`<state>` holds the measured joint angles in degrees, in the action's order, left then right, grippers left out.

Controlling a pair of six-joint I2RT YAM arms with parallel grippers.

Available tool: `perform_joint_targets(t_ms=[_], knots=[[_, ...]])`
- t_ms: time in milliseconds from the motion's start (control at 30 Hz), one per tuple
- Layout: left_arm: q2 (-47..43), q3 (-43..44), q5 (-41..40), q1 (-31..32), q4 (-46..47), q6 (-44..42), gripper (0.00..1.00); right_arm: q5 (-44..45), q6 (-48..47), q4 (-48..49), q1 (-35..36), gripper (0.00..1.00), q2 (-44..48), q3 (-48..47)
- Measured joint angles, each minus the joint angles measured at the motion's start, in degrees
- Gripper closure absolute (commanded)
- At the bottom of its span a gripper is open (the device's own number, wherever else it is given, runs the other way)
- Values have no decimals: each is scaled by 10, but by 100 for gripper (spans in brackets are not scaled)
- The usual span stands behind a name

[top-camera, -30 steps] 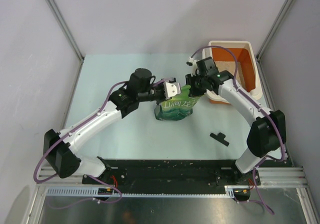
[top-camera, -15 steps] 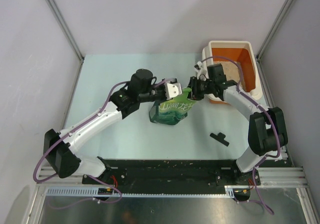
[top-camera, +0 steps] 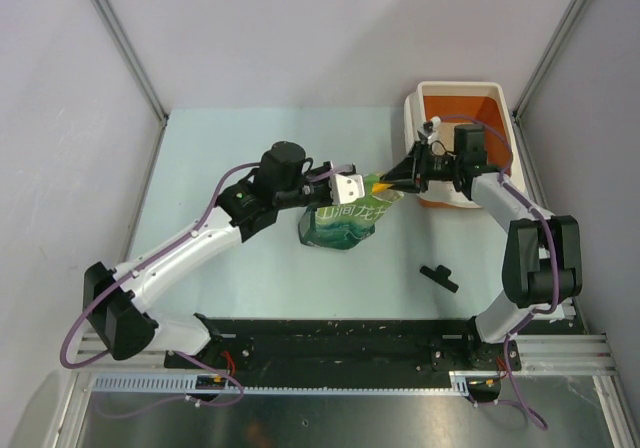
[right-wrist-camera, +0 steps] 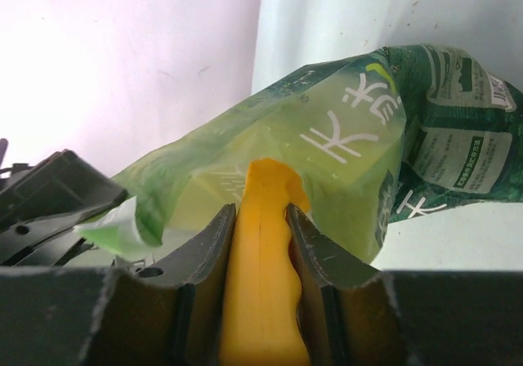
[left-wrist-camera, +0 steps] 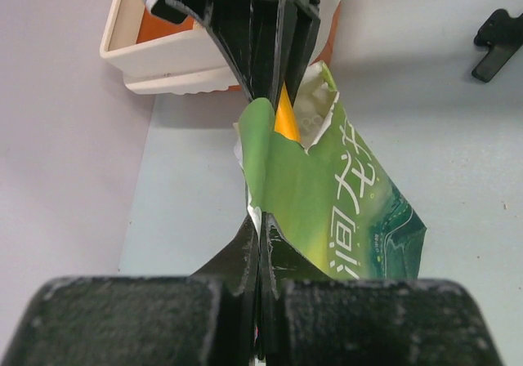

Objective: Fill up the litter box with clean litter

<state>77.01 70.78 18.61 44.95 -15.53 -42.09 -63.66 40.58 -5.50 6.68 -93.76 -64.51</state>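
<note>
The green bag [left-wrist-camera: 343,211] carries large white Chinese characters down its face. The fold and the torn top cut them off, so they cannot be read whole. The right wrist view adds panels of small print on the bag's darker side, too fine to read.

The left gripper [left-wrist-camera: 258,243] is pinched tight on the bag's top edge. The right gripper [right-wrist-camera: 259,212] is clamped on the handle of a yellow scoop [right-wrist-camera: 260,301], whose front end reaches into the bag's open mouth. The right wrist view shows the scoop entering most clearly. The left wrist view shows just a yellow sliver between the torn flaps.

The top view places the box [top-camera: 458,86], orange with a white rim, at the table's [top-camera: 230,148] far right corner, just behind the right gripper. A small black piece [top-camera: 438,277] lies on the pale blue-green table, nearer the arms' bases. Plain grey walls [top-camera: 300,38] with slanted metal posts [top-camera: 120,43] close in the space.
</note>
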Motion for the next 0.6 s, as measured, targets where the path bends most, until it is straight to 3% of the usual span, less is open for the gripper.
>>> perform_joint_targets(t_ms=[600], knots=[[-10, -6, -36, 17, -12, -51, 100, -107, -28, -7, -143, 100, 62, 29]])
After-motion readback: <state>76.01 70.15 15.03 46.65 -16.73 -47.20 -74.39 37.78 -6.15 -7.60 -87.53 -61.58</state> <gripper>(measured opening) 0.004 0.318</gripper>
